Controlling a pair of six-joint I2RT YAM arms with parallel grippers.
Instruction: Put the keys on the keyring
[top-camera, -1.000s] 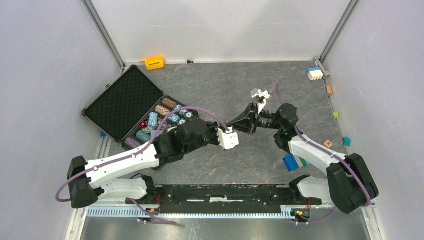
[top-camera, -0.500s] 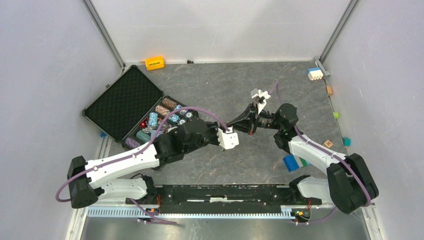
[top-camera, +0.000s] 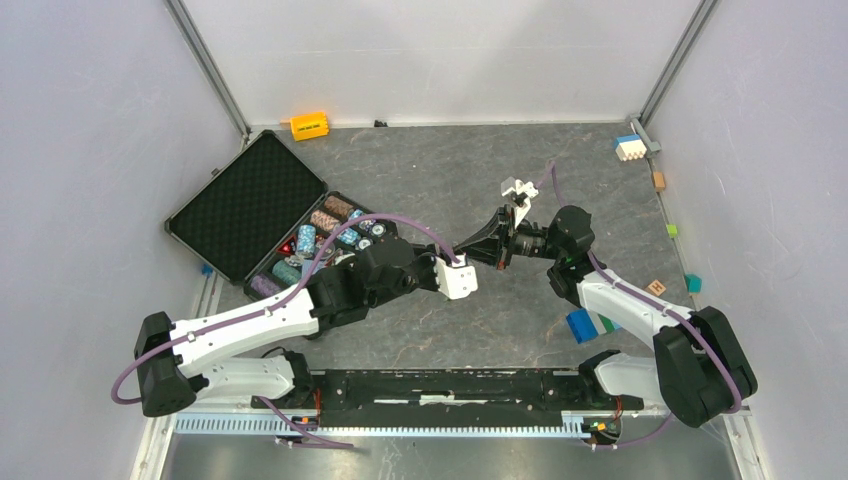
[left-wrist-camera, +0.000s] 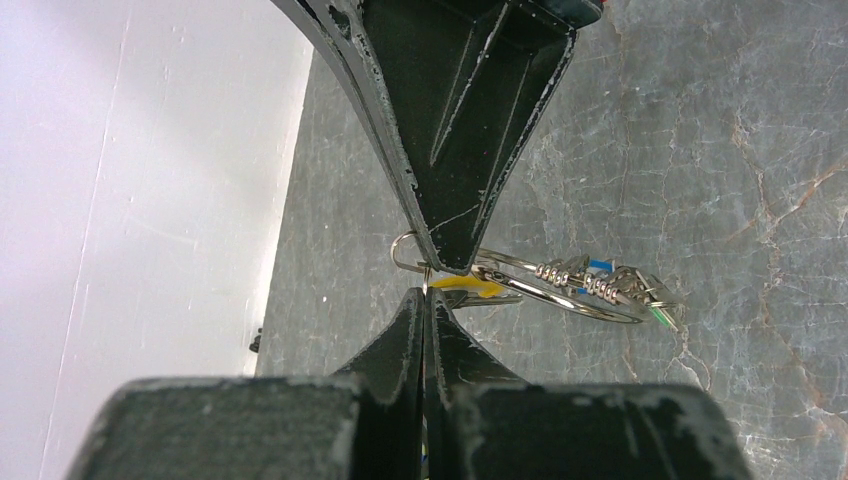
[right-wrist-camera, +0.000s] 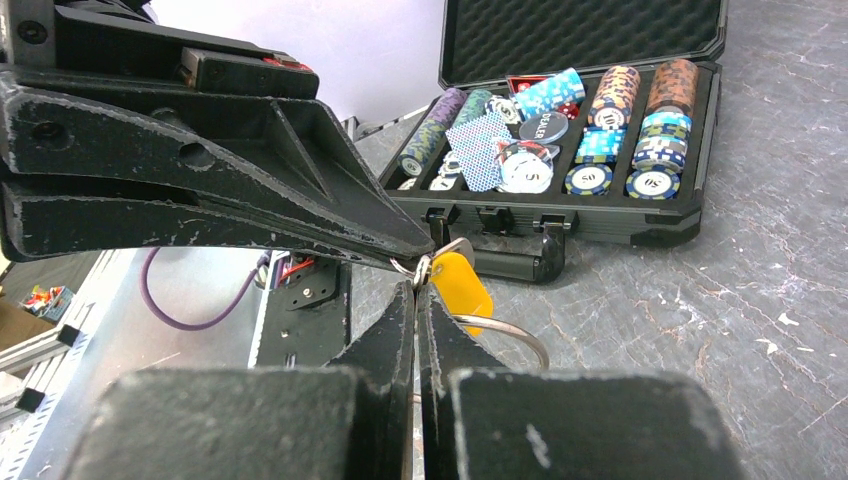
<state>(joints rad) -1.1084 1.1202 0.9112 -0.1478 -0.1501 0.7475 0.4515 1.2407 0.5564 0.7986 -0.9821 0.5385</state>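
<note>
Meeting tip to tip above the middle of the table (top-camera: 450, 180), our left gripper (left-wrist-camera: 425, 300) and right gripper (right-wrist-camera: 418, 300) each have their jaws pressed to a thin slit. At that meeting point sits a yellow-tagged key (right-wrist-camera: 458, 284), touching the keyring (right-wrist-camera: 515, 329); we cannot tell which gripper pinches which. More keys (left-wrist-camera: 610, 285), with blue and green tags, sit bunched along the ring. An open case (right-wrist-camera: 600, 225) of poker chips lies on the table's left side.
</note>
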